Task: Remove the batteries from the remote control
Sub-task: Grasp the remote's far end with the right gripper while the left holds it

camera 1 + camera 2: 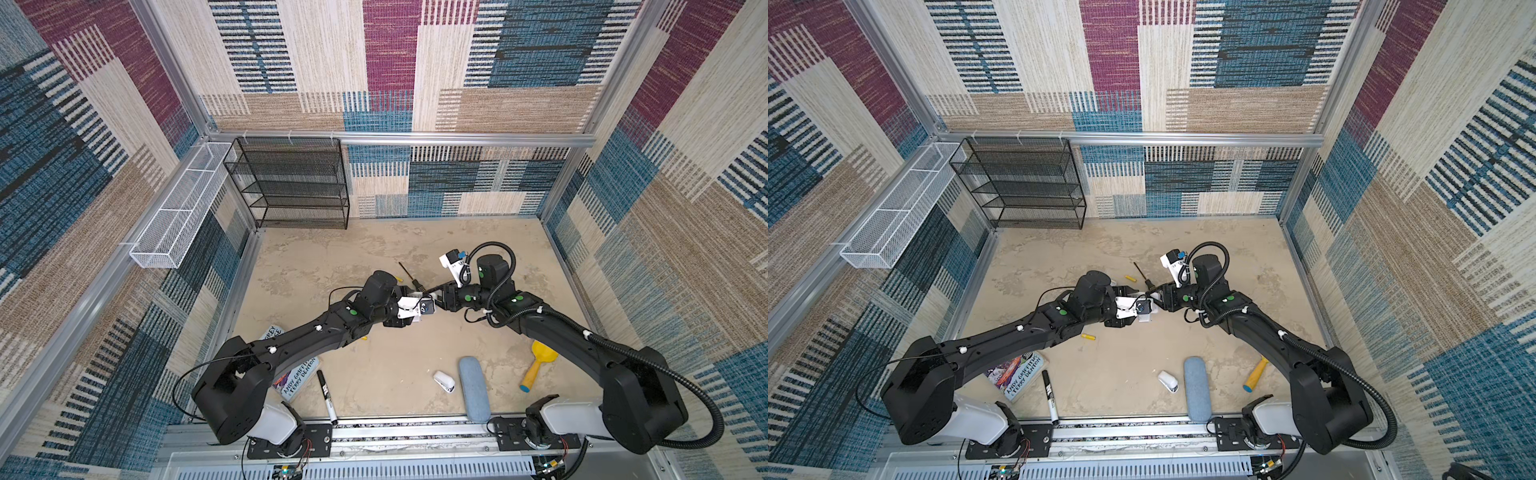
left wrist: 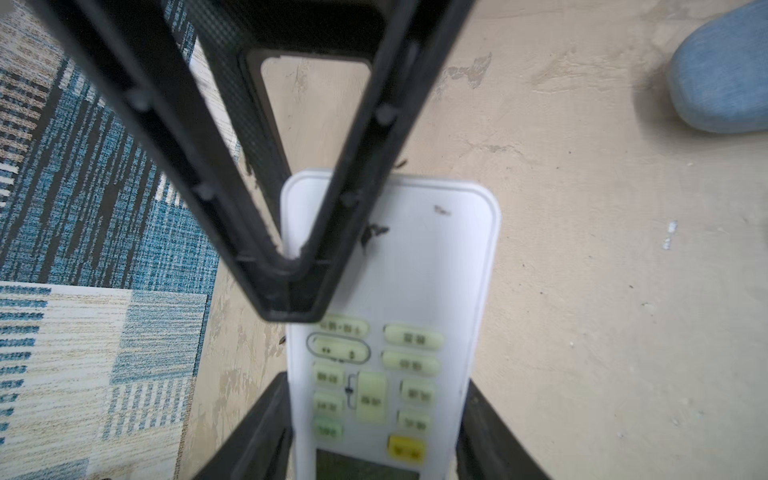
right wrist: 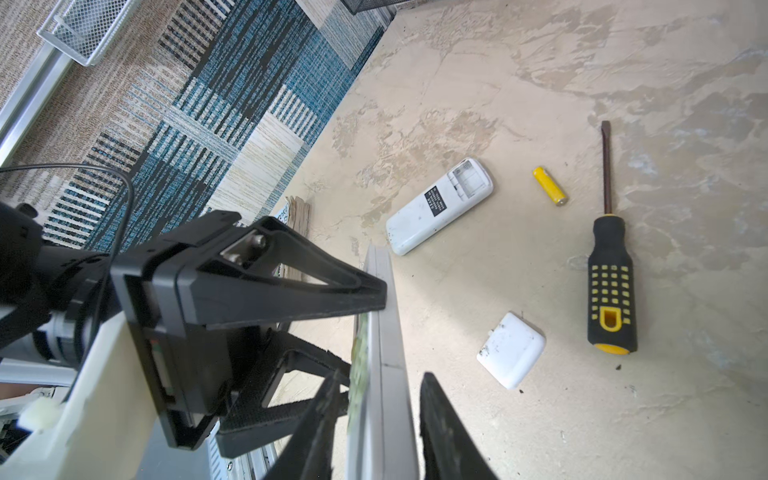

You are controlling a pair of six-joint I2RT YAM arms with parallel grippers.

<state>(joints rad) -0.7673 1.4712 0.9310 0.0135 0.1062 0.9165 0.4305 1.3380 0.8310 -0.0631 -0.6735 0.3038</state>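
Left wrist view: the left pincer (image 2: 376, 378), half closed, clamps the remote (image 2: 436, 270) by its edges, buttons toward the camera. The right pincer (image 3: 380, 376) straddles the remote's far end, jaws narrow; whether it bites I cannot tell. One yellow battery (image 3: 549, 185) lies on the surface (image 3: 623, 415) beneath, a little beyond that pincer. A skewed squeeze could twist the remote loose, and any battery left inside, unseen from here, would drop and roll.

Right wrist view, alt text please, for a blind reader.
The right end effector straddles a white remote that the left end effector grips. On the table beyond lie a second remote with its battery bay open, a yellow battery, a white cover and a flathead screwdriver.
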